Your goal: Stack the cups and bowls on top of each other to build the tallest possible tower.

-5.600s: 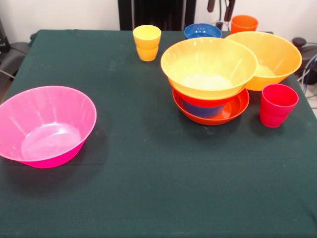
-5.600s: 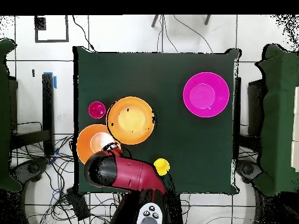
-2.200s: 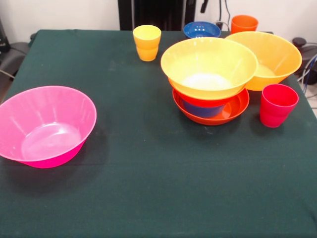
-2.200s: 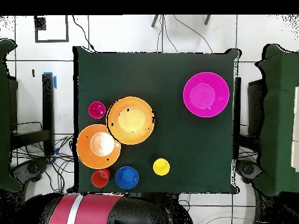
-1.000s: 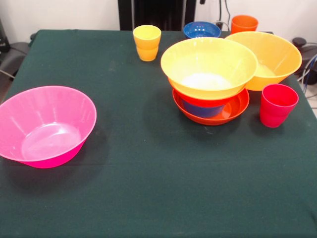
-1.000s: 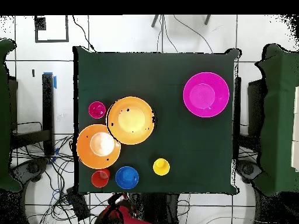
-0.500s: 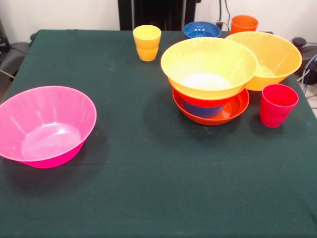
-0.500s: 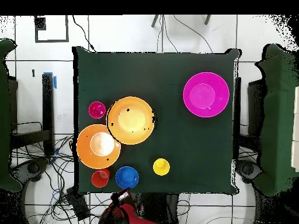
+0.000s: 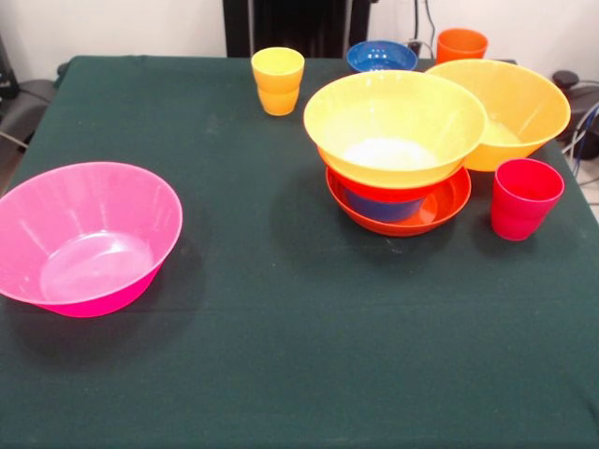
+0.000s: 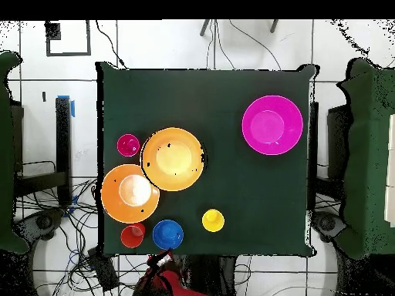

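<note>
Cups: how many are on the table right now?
3. The yellow cup stands at the far edge, the orange cup at the far right corner behind the orange bowl, and the red cup right of the tower. None looks hidden.

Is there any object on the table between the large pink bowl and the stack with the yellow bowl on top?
No. In both views only bare dark green tablecloth lies between the large translucent pink plastic bowl and the stack topped by the large yellow plastic bowl.
</note>
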